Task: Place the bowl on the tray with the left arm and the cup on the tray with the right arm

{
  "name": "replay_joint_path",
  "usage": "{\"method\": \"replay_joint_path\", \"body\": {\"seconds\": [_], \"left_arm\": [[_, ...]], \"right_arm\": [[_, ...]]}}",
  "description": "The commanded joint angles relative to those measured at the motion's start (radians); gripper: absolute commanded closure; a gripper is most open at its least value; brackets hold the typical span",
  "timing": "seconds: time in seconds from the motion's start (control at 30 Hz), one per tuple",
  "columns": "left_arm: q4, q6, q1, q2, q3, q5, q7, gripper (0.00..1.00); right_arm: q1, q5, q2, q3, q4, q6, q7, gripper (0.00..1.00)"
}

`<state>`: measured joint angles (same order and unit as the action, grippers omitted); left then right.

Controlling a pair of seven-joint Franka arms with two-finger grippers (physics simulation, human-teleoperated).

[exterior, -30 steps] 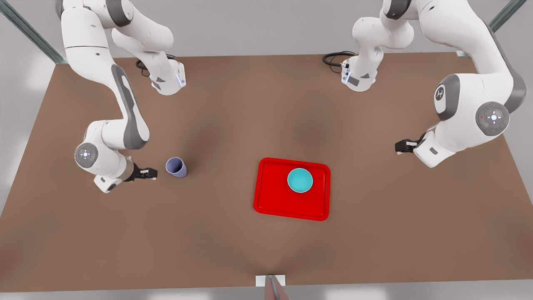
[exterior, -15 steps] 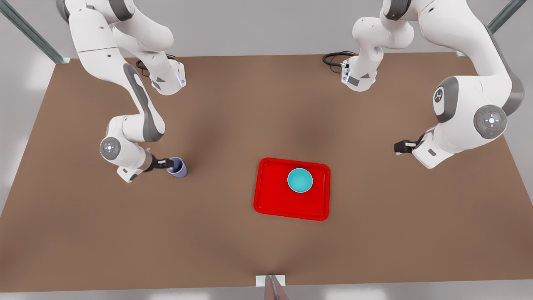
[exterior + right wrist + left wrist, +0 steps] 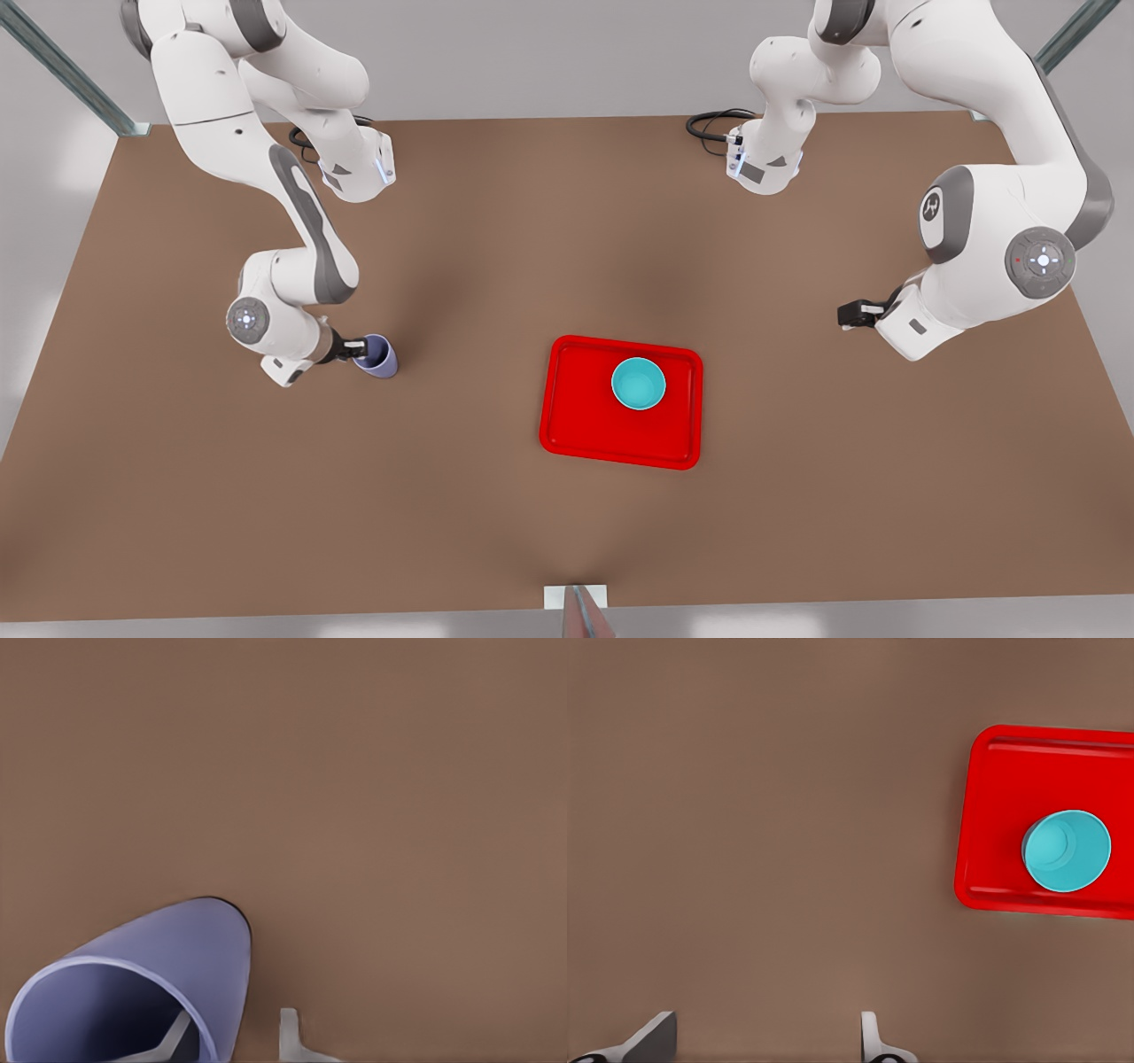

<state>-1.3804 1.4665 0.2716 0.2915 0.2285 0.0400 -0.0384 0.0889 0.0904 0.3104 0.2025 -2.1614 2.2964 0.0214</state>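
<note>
Right gripper straddles the cup wall, fingers apart; left gripper waits, spread wide, empty; bowl sits on tray

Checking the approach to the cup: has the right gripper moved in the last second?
Yes. The right gripper moved toward the front view's right, closing on the stationary cup; its jaws now straddle the cup's wall.

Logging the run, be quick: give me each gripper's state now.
Left gripper: open, empty, waiting off the tray.
Right gripper: open, one finger inside the cup, one outside; not clamped.
</note>
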Motion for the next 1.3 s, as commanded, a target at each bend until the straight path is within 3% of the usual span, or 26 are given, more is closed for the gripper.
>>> {"method": "replay_joint_path", "body": {"seconds": [0.0,0.6,0.87,1.0,1.07,1.27], "left_arm": [[0.0,0.0,0.0,0.0,0.0,0.0,0.0,0.0],[0.003,0.0,0.0,0.0,0.0,-0.002,-0.003,0.0],[0.004,0.0,0.0,-0.002,0.0,0.0,0.012,0.0],[0.004,-0.003,0.0,-0.003,0.0,0.001,0.017,0.0],[0.006,-0.006,0.0,-0.005,0.0,0.001,0.015,0.0],[0.006,-0.009,0.0,-0.005,0.0,0.001,0.017,0.0]], "right_arm": [[0.0,0.0,0.001,0.0,0.0,0.001,0.0,0.79],[-0.014,0.002,-0.024,0.006,0.021,0.009,0.0,0.79],[-0.262,0.002,-0.045,-0.038,0.118,0.006,-0.248,0.79],[-0.39,0.003,0.013,-0.04,0.239,0.005,-0.396,0.79],[-0.466,0.002,0.102,-0.061,0.449,-0.133,-0.506,0.79],[-0.503,-0.011,0.332,-0.011,0.781,-0.181,-0.676,0.79]]}}
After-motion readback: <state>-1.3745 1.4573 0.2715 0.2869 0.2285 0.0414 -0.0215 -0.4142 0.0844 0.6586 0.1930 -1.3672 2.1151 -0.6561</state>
